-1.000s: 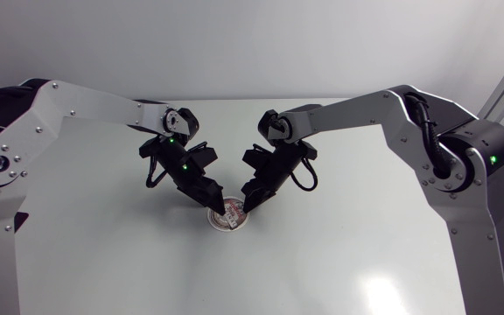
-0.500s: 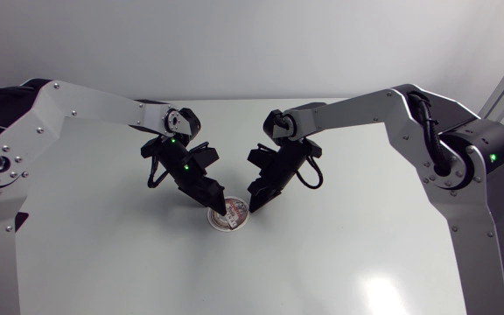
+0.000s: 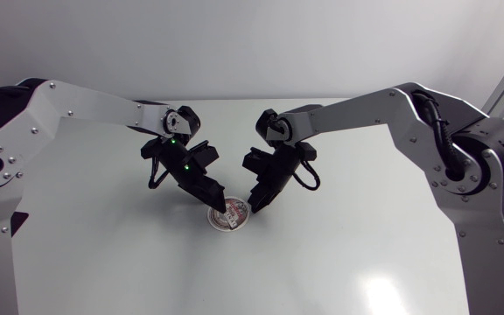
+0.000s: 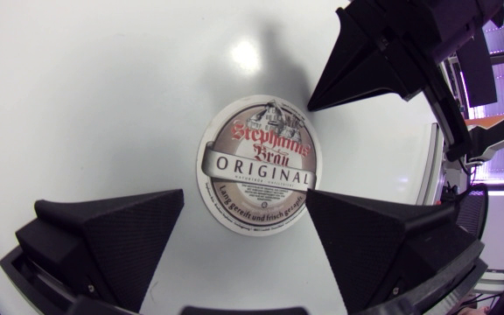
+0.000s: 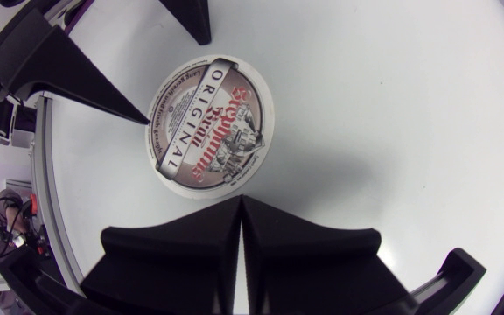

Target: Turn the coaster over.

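Note:
The round coaster (image 3: 232, 219) lies flat on the white table, printed face up, between both grippers. My left gripper (image 3: 219, 206) hovers at its left rim, open. In the left wrist view its two fingers (image 4: 116, 232) stand apart on either side of the coaster's (image 4: 258, 162) near edge, and I cannot tell whether they touch it. My right gripper (image 3: 254, 207) is shut with nothing in it, its joined tip (image 5: 239, 199) just off the coaster's (image 5: 210, 127) right rim. From the left wrist view the right gripper (image 4: 309, 107) points at the coaster's far edge.
The white table (image 3: 348, 254) lies bare around the coaster. Both arms slant in from the sides and meet over the table's middle.
The right gripper's tip has shifted slightly to the right at the coaster's rim. The left gripper and the coaster have stayed in place.

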Robot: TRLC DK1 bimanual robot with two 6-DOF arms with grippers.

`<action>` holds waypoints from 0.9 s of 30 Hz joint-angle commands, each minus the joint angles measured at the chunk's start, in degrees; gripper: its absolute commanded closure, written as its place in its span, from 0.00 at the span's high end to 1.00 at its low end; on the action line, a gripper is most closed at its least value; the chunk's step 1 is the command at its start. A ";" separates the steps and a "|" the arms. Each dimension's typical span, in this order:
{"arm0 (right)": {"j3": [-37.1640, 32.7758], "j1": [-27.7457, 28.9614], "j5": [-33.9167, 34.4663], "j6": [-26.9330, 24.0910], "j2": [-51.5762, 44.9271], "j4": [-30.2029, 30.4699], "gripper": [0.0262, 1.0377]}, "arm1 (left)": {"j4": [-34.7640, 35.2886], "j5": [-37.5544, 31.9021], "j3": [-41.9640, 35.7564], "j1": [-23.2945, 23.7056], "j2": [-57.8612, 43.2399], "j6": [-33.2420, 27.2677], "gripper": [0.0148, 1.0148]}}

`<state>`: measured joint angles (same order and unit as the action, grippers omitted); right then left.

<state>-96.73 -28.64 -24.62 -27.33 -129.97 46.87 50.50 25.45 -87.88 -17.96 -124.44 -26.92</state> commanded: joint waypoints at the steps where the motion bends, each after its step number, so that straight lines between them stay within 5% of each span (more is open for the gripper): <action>1: 2.95 -1.06 1.33 -1.67 -0.55 -0.03 0.02 | 0.21 -1.19 2.45 0.64 0.34 1.60 0.97; 27: 1.10 -3.88 1.42 -1.58 1.04 0.59 0.02 | 0.12 -1.19 2.53 0.73 -0.36 1.60 0.97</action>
<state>-96.20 -32.38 -23.53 -27.94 -126.76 47.18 50.50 25.06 -87.53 -17.65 -124.07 -26.92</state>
